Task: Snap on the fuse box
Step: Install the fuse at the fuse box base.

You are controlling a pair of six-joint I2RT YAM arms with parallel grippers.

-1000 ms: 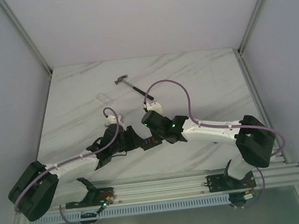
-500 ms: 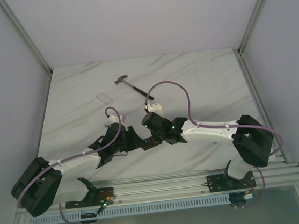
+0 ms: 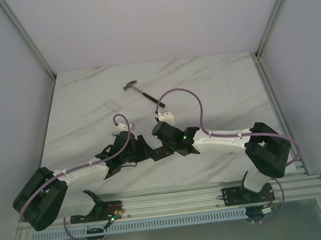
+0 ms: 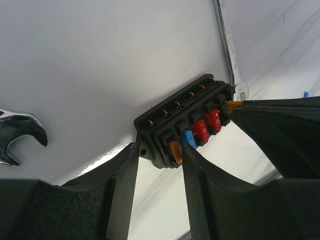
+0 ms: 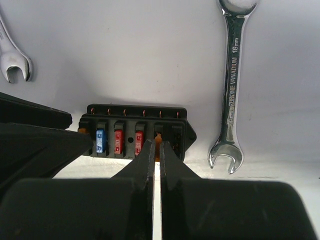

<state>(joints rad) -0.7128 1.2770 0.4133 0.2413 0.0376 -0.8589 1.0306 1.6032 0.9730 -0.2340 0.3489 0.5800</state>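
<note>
The fuse box (image 4: 182, 120) lies flat on the white table (image 3: 84, 111), near the front and in the middle, right where the two arms meet. From above you can hardly see it, because both grippers sit over it. The hammer (image 3: 143, 93) shows only in that top view. It is farther back on the table, well apart from the box.

The left wrist view shows the left gripper (image 4: 160, 157) at one end of the box, not gripping it yet, and the fingers stand a little apart. One finger touches the corner of the box. The other covers part of a blue fuse (image 4: 188, 138). Next to that are two red fuses (image 4: 214, 120).

The right wrist view shows the right gripper (image 5: 156, 147) almost closed, with only a thin gap. It pinches an orange fuse (image 4: 233, 105) at a slot near the other end of the box. This view also shows a long wrench (image 5: 232, 85) just beside the box, and a second wrench (image 5: 12, 55) off to the other side.
</note>
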